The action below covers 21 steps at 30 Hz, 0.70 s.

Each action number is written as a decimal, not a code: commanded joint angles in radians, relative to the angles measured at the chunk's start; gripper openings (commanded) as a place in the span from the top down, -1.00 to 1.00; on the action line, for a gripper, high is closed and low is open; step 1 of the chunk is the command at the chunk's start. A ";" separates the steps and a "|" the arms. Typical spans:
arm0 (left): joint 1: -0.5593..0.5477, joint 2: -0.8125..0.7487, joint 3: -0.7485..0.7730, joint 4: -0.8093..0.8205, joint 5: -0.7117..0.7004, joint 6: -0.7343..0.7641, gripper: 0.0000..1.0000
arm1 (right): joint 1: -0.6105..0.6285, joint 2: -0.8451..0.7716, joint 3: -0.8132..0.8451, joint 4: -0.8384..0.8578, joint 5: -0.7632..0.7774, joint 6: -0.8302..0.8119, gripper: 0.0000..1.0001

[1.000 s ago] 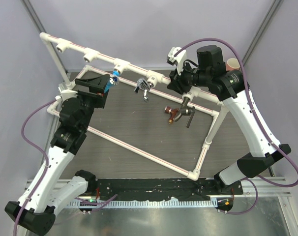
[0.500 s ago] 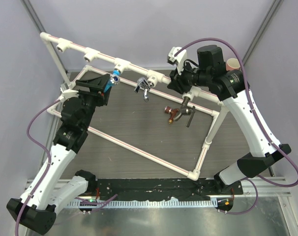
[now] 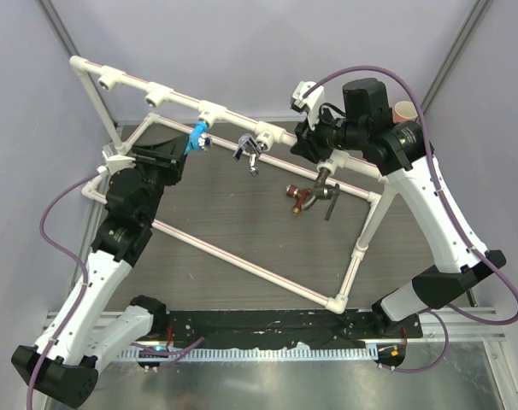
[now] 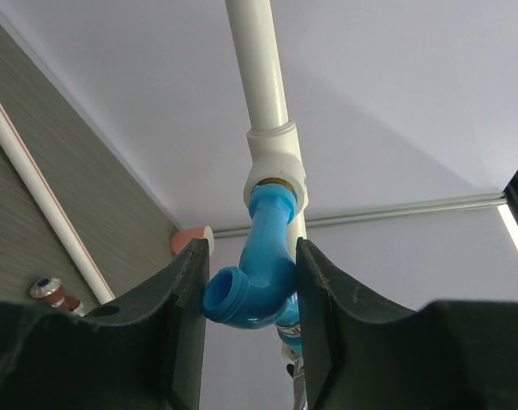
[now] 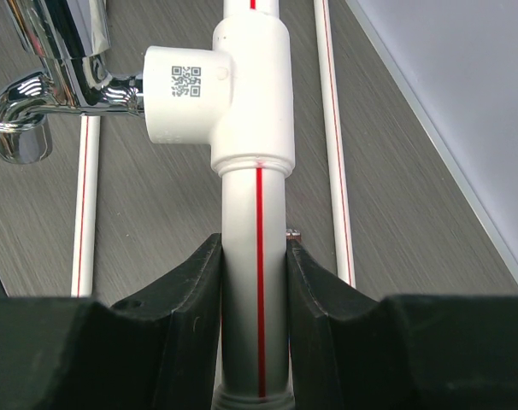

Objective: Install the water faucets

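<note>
**Table** (image 3: 242,213) carrying a white pipe frame (image 3: 242,260). Its raised rail (image 3: 178,100) serves as the reference.

- **Right pincer** (image 5: 255,256): clenched around the rail, just beside the tee (image 5: 220,85) that carries the silver faucet (image 5: 62,77). It is apparently bracing the rail.
- **Left pincer** (image 4: 252,248): grasps the blue faucet (image 4: 263,260), whose inlet sits in a socket (image 4: 276,171) on the rail.
- **Copper faucet** (image 3: 295,198): on the table on the near side of the rail, not yet mounted. The **dark grey faucet** is already mounted in a tee.

**Technique:** turn the blue faucet squarely about the socket's axis, keep the rail braced, and finish with the spout pointing down.
</note>
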 commanded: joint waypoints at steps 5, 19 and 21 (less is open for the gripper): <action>-0.014 0.031 0.225 -0.098 0.052 0.477 0.53 | 0.016 0.019 -0.035 0.008 -0.036 0.027 0.99; -0.016 -0.112 0.048 -0.071 -0.127 0.389 -0.65 | 0.017 0.024 -0.033 0.007 -0.036 0.030 0.99; -0.016 -0.152 0.014 -0.043 -0.138 0.275 -0.80 | 0.017 0.025 -0.033 0.007 -0.038 0.030 0.99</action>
